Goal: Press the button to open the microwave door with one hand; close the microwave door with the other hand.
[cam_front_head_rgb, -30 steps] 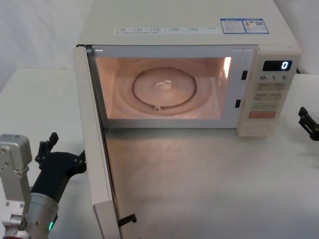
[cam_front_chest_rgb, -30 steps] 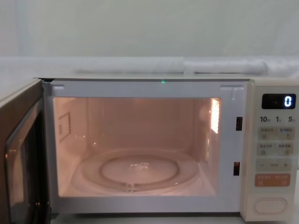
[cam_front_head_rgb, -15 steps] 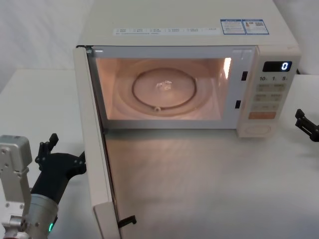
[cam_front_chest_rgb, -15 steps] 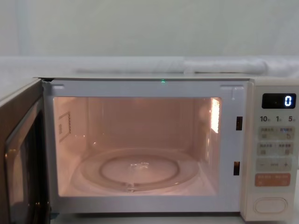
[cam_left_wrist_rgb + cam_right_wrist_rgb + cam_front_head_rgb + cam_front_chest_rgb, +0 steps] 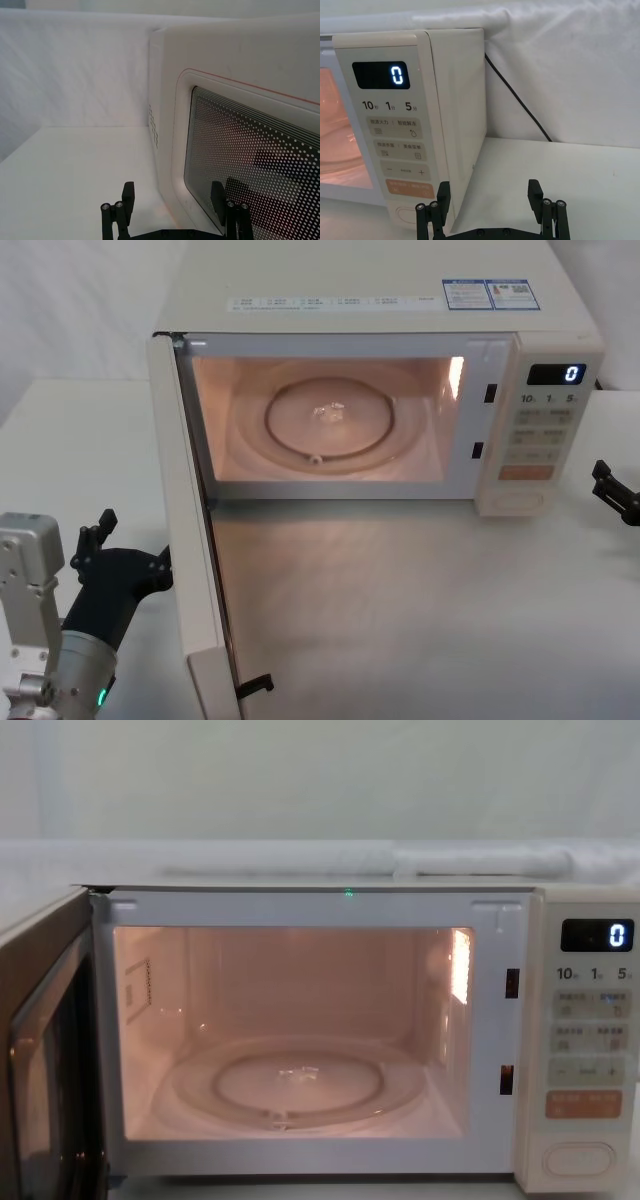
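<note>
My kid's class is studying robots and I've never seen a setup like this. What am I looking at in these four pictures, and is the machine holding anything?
It is a robot with two arms, each ending in a two-fingered gripper. One picture looks down from its head, one looks forward from its chest, and two come from cameras on its wrists.

On the white table stands a microwave, lit inside, with a glass turntable. The microwave door is swung wide open toward the robot. On the panel, below the display showing 0, sits the button that opens the door.

The left gripper is open, just outside the door, close to its window. The right gripper is also open, beside the microwave's right side near the panel. Neither holds anything.
</note>
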Robot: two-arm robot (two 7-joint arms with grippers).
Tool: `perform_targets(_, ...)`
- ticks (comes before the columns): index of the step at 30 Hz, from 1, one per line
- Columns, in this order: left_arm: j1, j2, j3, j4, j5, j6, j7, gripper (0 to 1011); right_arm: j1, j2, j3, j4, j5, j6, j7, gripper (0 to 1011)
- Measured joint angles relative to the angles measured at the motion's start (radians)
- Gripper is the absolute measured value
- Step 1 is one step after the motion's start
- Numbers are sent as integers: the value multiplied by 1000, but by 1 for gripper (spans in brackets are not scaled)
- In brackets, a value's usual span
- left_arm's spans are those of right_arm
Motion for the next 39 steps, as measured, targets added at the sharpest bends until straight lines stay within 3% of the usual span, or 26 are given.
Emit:
perform_targets(26, 0, 0, 0, 0, 0, 0, 0, 996, 0, 0, 0, 0, 0, 0, 0, 1002)
perform_targets(33, 0, 0, 0, 0, 0, 0, 0, 851, 0, 0, 0, 0, 0, 0, 0, 1002)
perform_targets(39, 0, 0, 0, 0, 0, 0, 0, 660, 0, 0, 0, 0, 0, 0, 0, 1002)
